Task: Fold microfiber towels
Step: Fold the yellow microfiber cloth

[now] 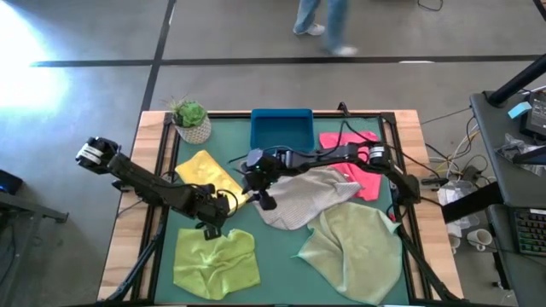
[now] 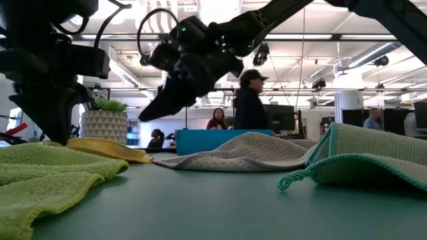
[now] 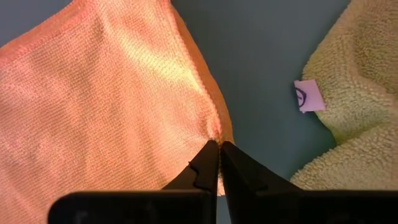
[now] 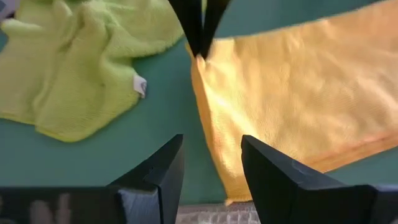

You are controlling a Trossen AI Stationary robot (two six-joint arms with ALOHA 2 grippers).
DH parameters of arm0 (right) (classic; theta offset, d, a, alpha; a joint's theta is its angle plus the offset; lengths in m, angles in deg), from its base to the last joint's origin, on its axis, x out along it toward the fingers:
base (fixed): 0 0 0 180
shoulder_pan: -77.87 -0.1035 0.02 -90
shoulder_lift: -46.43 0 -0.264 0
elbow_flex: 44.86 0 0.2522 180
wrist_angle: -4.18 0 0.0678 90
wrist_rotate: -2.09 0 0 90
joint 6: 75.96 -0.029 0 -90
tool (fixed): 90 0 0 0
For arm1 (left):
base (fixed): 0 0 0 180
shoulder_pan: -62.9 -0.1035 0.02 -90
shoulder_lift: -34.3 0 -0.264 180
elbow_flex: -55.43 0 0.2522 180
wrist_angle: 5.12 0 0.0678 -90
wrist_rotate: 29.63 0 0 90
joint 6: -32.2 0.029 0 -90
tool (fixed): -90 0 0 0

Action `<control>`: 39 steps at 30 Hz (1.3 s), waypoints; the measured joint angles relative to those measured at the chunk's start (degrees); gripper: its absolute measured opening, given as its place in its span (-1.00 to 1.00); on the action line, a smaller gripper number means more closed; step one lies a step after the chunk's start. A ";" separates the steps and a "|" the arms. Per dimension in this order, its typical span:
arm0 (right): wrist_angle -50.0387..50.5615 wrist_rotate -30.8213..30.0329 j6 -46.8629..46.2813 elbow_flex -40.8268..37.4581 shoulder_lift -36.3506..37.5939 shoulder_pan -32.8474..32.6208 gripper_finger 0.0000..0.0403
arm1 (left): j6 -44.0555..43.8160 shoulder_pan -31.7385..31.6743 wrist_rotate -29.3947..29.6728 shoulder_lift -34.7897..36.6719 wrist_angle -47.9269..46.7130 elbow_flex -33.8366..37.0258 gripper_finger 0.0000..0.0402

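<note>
The left end effector [image 3: 219, 152] has its two fingers pressed fully together on the corner of the yellow towel [image 3: 106, 106], and a small pucker of cloth shows just at the tips. The right end effector [image 4: 210, 165] hovers above the same towel with its fingers partly open and nothing between them; the left fingers' tips are visible beyond it at the towel's edge.

In the high view the yellow towel [image 1: 205, 170] lies on the left half of the green counter [image 1: 281, 243], between the small potted plant [image 1: 191, 120] and the lime green towel [image 1: 215, 262]. The light grey towel [image 1: 307, 198] is crumpled in the middle, the pale sage towel [image 1: 354, 249] is spread near the front right, and the hot pink towel [image 1: 363, 162] lies behind it, beside the blue tray [image 1: 281, 130].

I judge that the step in hand is a further fold of the yellow towel. To do it well, the right end effector should take a neighbouring corner, so both corners lift together. They should then travel level across the cloth, low enough that the rest does not drag, and meet the opposite edge evenly.
</note>
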 joint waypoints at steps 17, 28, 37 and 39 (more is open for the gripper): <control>3.76 -0.83 1.87 4.21 -7.48 0.00 -0.25 | -0.03 0.00 -0.05 0.11 -0.09 -1.19 -1.00; 3.48 -7.09 3.90 4.32 -8.69 -0.42 -0.40 | -0.19 -0.45 0.82 0.11 -0.04 -1.19 -1.00; 5.28 -8.54 0.37 4.25 -7.32 -0.88 -0.93 | -0.23 -1.45 0.85 0.11 -0.12 -1.37 -1.00; 7.54 -8.97 -0.76 4.17 -6.21 -0.99 -0.94 | -0.21 -1.57 0.85 0.11 -0.14 -1.65 -1.00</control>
